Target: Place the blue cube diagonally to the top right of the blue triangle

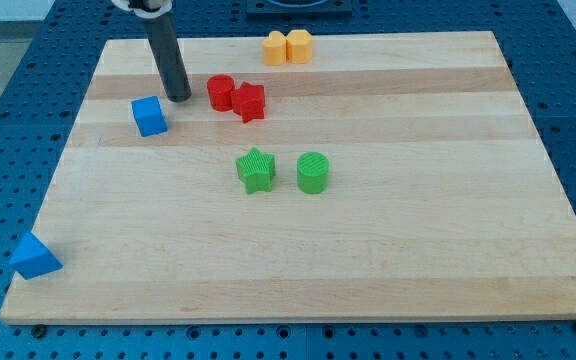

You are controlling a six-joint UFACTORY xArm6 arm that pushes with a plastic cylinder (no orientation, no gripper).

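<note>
The blue cube (149, 115) sits on the wooden board (418, 250) at the upper left. The blue triangle (34, 256) lies at the board's lower left corner, partly over the edge. My tip (179, 98) rests on the board just to the upper right of the blue cube, with a small gap between them, and to the left of the red cylinder (220, 92).
A red star-like block (250, 101) touches the red cylinder's right side. A green star (256, 170) and a green cylinder (313, 172) stand near the middle. Two yellow-orange blocks (287, 46) sit at the top edge. The board lies on a blue perforated table.
</note>
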